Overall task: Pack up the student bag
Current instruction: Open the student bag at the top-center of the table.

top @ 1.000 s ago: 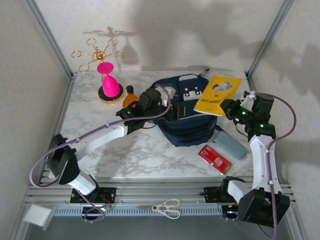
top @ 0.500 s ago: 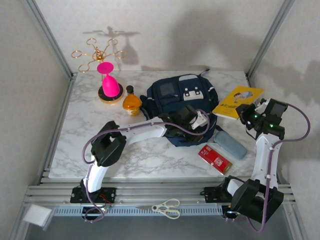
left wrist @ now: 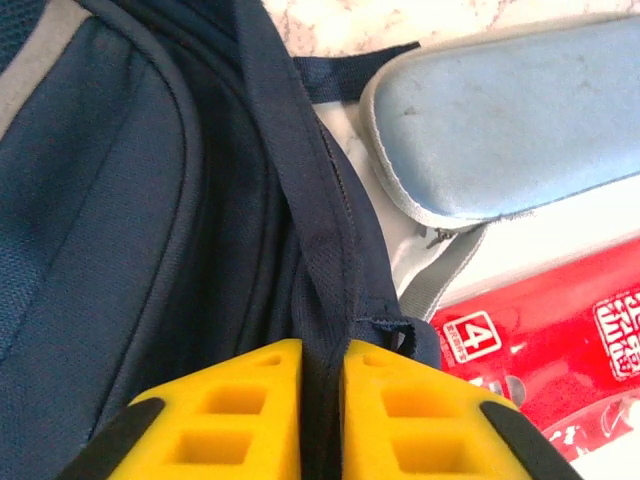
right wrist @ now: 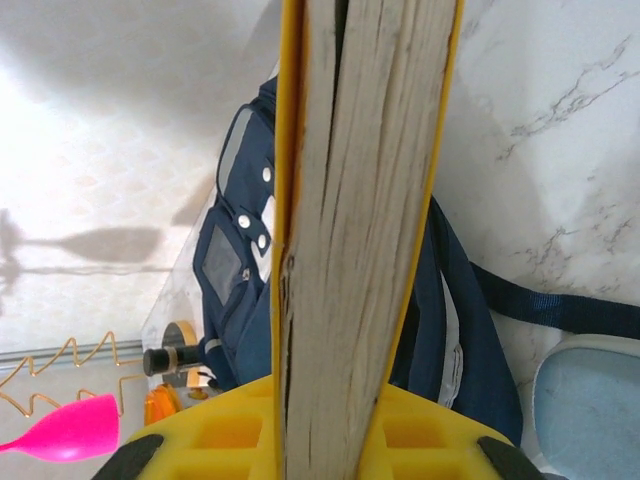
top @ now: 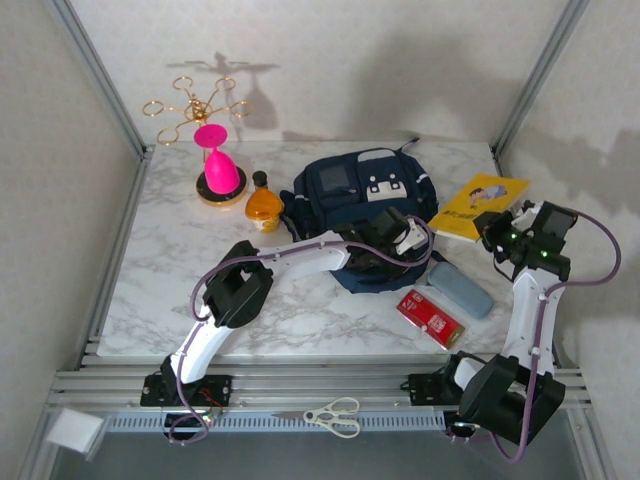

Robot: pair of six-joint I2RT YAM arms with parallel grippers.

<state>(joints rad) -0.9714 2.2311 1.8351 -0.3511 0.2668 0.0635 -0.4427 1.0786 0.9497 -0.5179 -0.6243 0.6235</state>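
The student bag (top: 360,190) lies on the marble desk (top: 170,270), about midway between the left and right edges and closer to the far edge, its pale patches facing up. The left arm stretches across to the bag's near right side. There the left claw (left wrist: 322,360) is pinched almost fully closed on a navy strap (left wrist: 315,230) of the bag, the yellow pads pressing the webbing from both sides.

Over by the right edge, the right claw (right wrist: 355,390) is clamped on a yellow book (top: 478,203). The book is lifted and tilted just right of the bag, and from the wrist its pages show edge-on between the pads.

A grey-blue pencil case (top: 462,288) lies just beside the bag's near right corner, and a red packet (top: 430,316) sits next to it, nearer the front edge. An orange bottle (top: 264,203) stands just left of the bag. A pink glass (top: 218,165) sits upside down on a gold stand near the far left corner.
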